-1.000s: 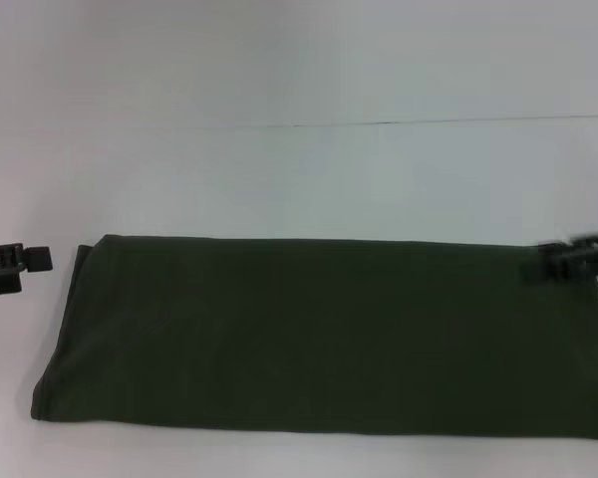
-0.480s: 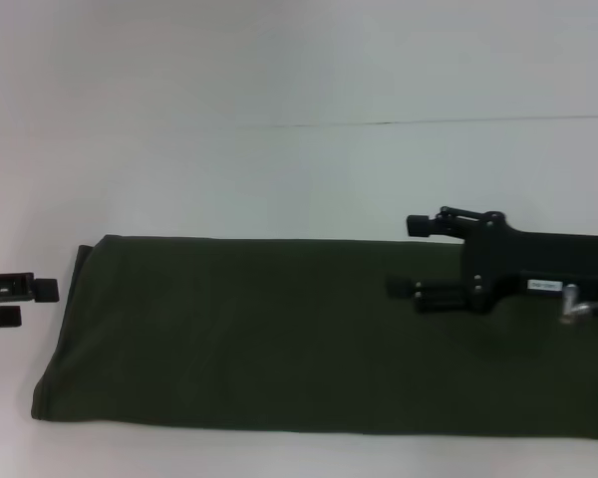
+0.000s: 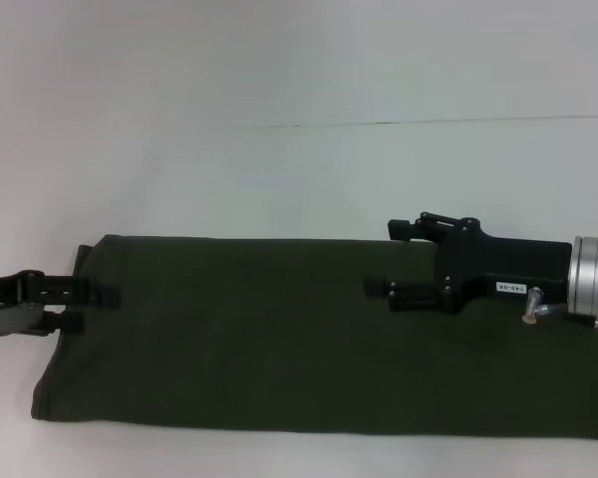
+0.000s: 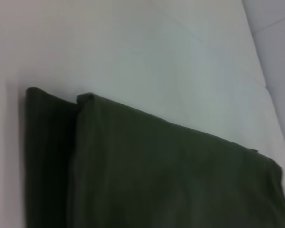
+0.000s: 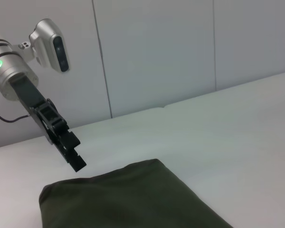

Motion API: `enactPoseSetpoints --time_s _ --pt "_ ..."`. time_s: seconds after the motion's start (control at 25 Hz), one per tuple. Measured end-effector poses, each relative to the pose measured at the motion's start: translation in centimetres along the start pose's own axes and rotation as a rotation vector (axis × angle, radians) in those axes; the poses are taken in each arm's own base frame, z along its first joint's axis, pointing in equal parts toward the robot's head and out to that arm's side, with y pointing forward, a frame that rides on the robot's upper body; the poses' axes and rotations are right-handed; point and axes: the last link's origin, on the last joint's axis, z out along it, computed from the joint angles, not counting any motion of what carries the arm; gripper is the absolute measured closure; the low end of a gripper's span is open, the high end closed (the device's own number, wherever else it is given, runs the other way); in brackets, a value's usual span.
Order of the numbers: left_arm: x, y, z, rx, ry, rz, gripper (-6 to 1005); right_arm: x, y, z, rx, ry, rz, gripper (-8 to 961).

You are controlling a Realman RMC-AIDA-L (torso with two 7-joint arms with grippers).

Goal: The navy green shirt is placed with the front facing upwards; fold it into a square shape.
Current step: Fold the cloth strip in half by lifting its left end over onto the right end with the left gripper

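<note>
The dark olive-green cotton shirt (image 3: pixel 309 339), folded into a long band, lies flat across the near part of the white table (image 3: pixel 279 169). The left wrist view shows its end made of two stacked layers, the lower one sticking out past the upper. The right wrist view shows the grey panelled wall (image 5: pixel 156 52) behind and the left gripper (image 5: pixel 69 149) hanging above the shirt's end. In the head view, the left gripper (image 3: pixel 92 310), fingers spread, now overlaps the shirt's left edge, having moved in from beside it. The right gripper (image 3: pixel 384 259), fingers apart and empty, has moved further left over the cloth.
</note>
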Motion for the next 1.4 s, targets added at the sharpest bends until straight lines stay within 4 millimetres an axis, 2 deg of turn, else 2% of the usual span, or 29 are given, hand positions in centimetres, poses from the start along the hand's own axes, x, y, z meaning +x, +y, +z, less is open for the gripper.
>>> enactPoseSetpoints --time_s 0.32,0.92,1.4 --pt "-0.2 -1.1 1.3 0.080 -0.019 0.004 97 0.2 0.0 -0.1 0.008 -0.001 0.015 22" --pt "-0.1 -2.2 1.5 0.140 0.024 0.001 98 0.3 -0.1 -0.1 0.018 -0.003 0.027 22" --pt "1.5 -2.2 -0.6 0.238 0.027 -0.025 98 0.6 0.0 -0.3 0.026 -0.002 0.036 22"
